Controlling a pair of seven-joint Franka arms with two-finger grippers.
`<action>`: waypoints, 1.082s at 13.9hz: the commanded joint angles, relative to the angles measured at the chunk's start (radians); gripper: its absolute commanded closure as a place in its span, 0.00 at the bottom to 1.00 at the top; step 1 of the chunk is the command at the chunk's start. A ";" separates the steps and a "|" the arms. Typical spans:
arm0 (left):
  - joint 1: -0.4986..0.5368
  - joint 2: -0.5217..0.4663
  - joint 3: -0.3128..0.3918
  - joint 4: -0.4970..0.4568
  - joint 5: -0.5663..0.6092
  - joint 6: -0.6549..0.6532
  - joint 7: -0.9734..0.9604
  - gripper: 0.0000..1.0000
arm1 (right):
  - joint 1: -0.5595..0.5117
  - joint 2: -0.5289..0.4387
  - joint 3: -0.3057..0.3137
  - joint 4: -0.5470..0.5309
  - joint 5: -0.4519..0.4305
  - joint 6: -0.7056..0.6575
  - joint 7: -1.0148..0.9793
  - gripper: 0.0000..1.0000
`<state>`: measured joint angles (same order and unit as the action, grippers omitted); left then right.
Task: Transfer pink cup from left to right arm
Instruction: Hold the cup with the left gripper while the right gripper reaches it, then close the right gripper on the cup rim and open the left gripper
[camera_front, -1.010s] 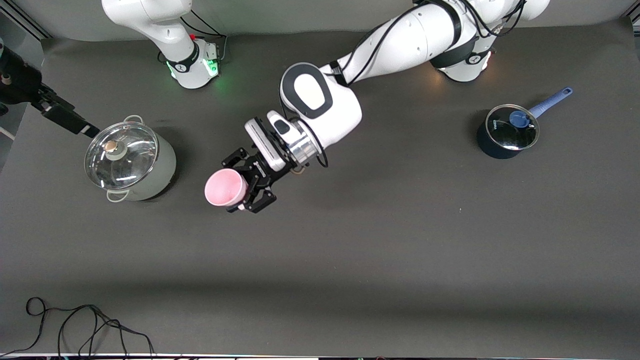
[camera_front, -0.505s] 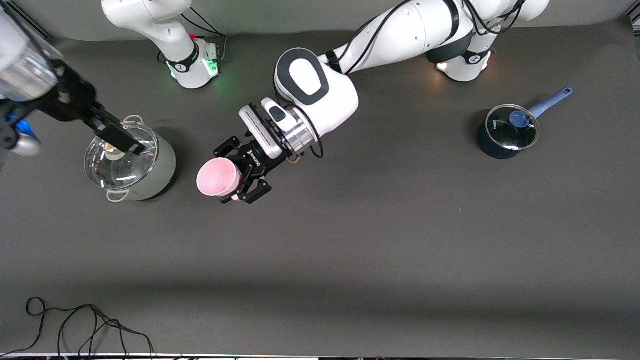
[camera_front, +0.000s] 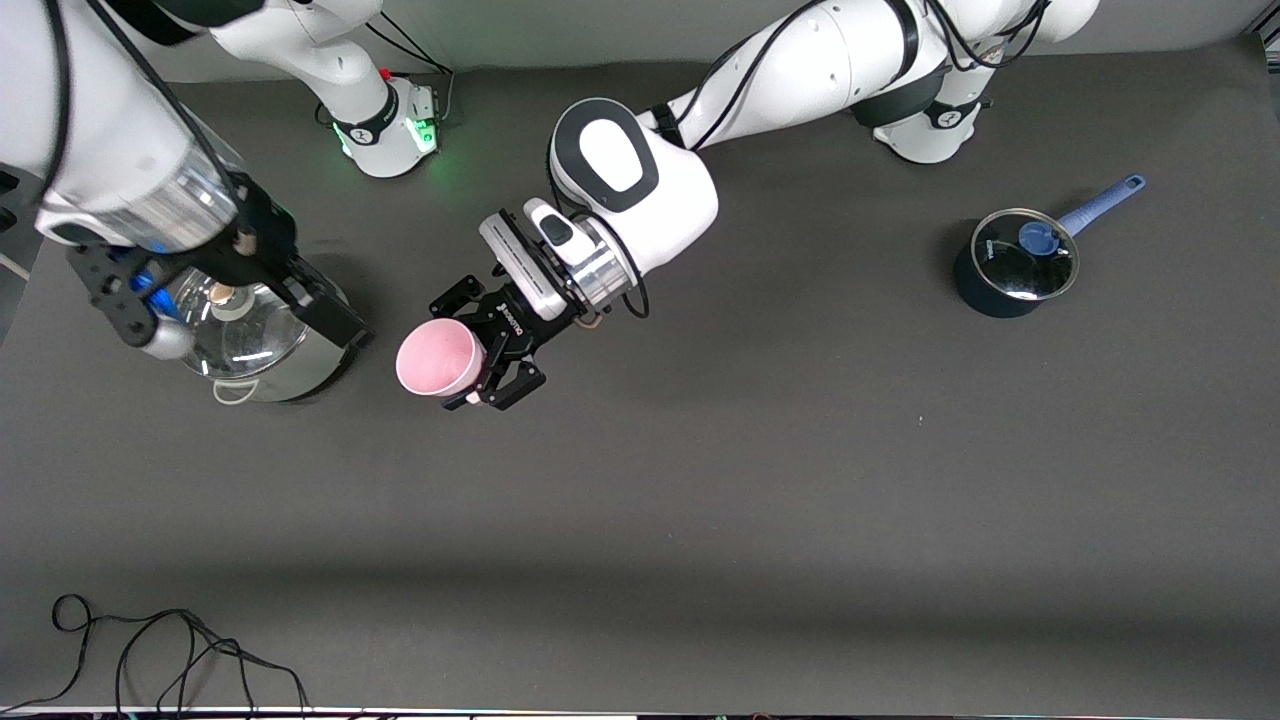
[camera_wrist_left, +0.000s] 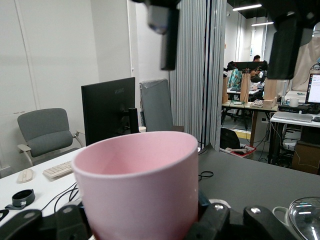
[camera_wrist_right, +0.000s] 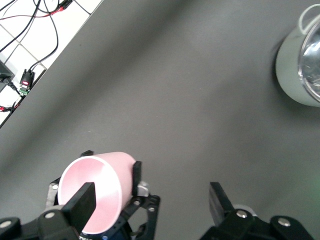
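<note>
Alignment is what the handover in hand appears to call for: the open fingers of the right gripper (camera_front: 335, 325), seen over the lidded pale-green metal stockpot (camera_front: 325, 365) toward the right arm's end of the table, would best be brought round the free wall of the small pale-pink plastic cup (camera_front: 438, 360) before anything is let go. The cup is held clear of the dark grey table mat (camera_front: 700, 500) by the left gripper (camera_front: 478, 350), whose black fingers are clamped on the cup's lower body, so the rim end is the part judged free for a second hold. A straight, slow approach is advised, with one finger passed to each side of the wall rather than onto the rim, and the left hold is best kept until the right fingers are closed firmly; a glancing touch could twist the light cup in its clamp. The cup is plain, tapered and handleless, held upright with its open mouth turned toward the right gripper, and its interior looks empty. A small dark blue saucepan with a glass lid (camera_front: 1015, 265) stands well apart.
</note>
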<state>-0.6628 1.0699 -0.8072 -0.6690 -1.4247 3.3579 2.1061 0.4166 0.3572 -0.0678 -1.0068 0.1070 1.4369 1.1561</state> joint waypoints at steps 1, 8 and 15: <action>-0.020 -0.007 0.017 0.017 0.003 0.023 -0.020 1.00 | 0.010 0.040 0.026 0.076 0.013 -0.015 0.031 0.00; -0.021 -0.007 0.031 0.016 0.003 0.023 -0.021 1.00 | 0.010 0.077 0.062 0.063 0.036 -0.018 0.030 0.00; -0.021 -0.007 0.031 0.016 0.003 0.023 -0.040 1.00 | -0.001 0.092 0.054 0.019 0.036 -0.016 -0.004 0.01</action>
<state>-0.6647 1.0699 -0.7929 -0.6691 -1.4246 3.3603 2.0983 0.4199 0.4510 -0.0062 -0.9825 0.1184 1.4326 1.1644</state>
